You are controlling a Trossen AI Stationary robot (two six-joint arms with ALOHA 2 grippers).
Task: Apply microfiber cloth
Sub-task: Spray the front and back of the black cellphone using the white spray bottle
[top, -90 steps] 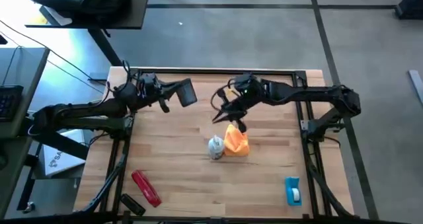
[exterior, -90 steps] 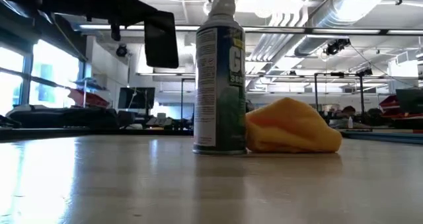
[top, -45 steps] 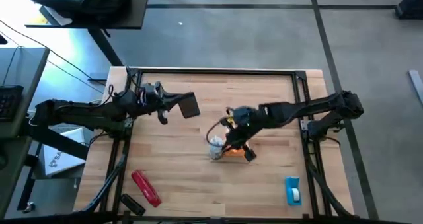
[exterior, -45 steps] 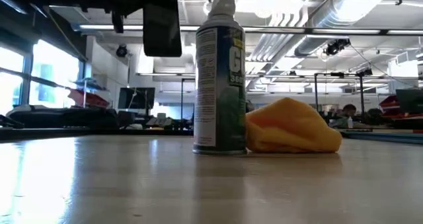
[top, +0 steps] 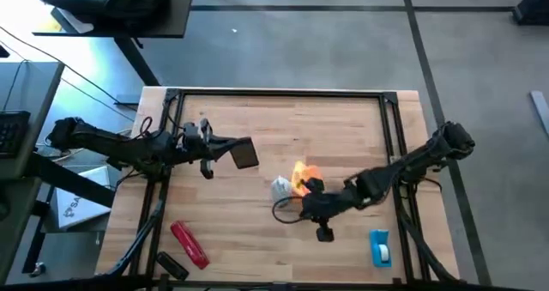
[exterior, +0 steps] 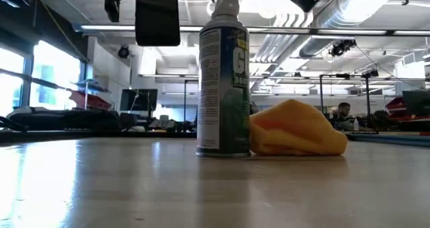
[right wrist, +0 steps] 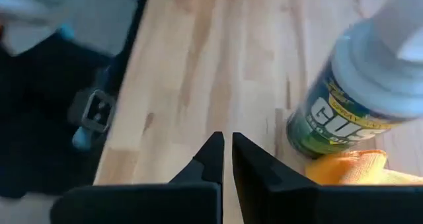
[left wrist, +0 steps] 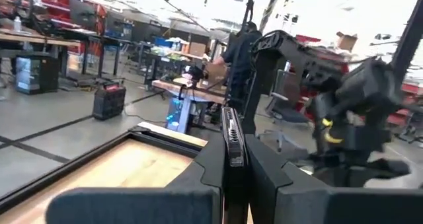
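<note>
Red tool (top: pixel 190 244): lying near the front left corner of the surface, well apart from the can, with a small black item (top: pixel 171 264) just in front of it.
Blue item (top: pixel 380 247): lying near the front right corner of the surface, well apart from the can.
Right end effector (top: pixel 322 225): hanging above the surface just in front of the can and slightly to its right; in its wrist view its two fingers (right wrist: pixel 213 156) are standing almost together with only a thin gap, holding nothing.
Can (exterior: pixel 224 73): standing upright on the surface near its middle, white cap on top, green and white label facing the low camera.
Cloth (exterior: pixel 296 129): lying bunched on the surface, touching the can on its right side; the high view is showing it just behind and to the right of the can, partly covered by the right arm.
Left end effector (top: pixel 225 145): hovering above the surface, behind and to the left of the can, clamping a phone (top: pixel 244 154) edge-on between its fingers (left wrist: pixel 210 161).
Phone: hanging in the air above the surface, up and to the left of the can in the low view.
Surface (top: pixel 232 222): pale wood planks inside a dark frame.
Person (left wrist: pixel 236 49): standing in the room beyond the far edge of the surface, well behind the can.
</note>
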